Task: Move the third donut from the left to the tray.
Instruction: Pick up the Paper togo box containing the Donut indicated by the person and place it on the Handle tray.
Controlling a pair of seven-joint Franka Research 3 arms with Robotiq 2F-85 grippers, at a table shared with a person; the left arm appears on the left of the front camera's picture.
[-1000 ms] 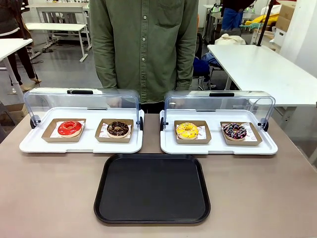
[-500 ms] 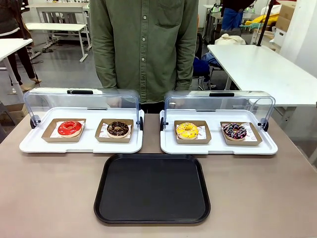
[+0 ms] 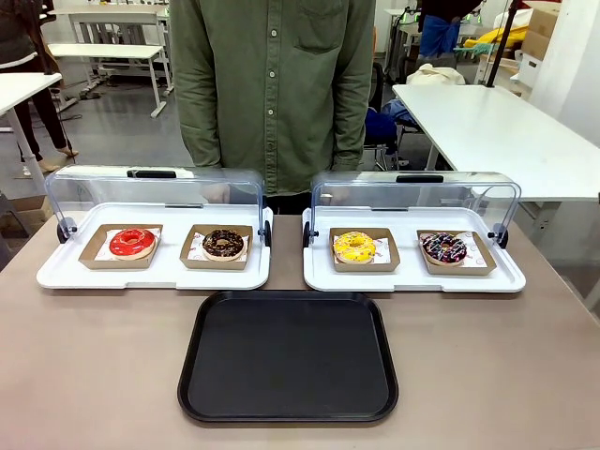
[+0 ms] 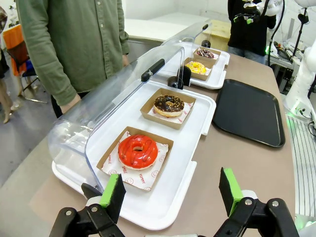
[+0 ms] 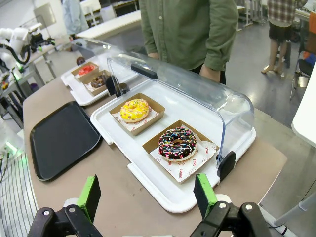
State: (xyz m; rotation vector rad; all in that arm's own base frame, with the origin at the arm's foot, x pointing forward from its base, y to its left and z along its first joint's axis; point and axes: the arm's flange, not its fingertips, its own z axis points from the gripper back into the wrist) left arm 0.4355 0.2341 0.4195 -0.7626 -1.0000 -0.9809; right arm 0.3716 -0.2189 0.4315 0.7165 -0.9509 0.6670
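while our left gripper [image 4: 173,190] hangs with fingers spread near the red donut [image 4: 138,150], the yellow donut [image 3: 354,247] sits in its cardboard holder [image 3: 386,260] in the right display case [image 3: 412,278], behind the black tray [image 3: 287,356]; our right gripper [image 5: 147,192] also has its fingers spread.

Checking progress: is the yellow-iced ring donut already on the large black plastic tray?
No, the yellow-iced ring donut sits in its brown cardboard tray on a white display tray.

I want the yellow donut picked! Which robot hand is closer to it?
Right. The right gripper hangs just off the white display tray holding the yellow donut; the left gripper is by the red donut, much farther off.
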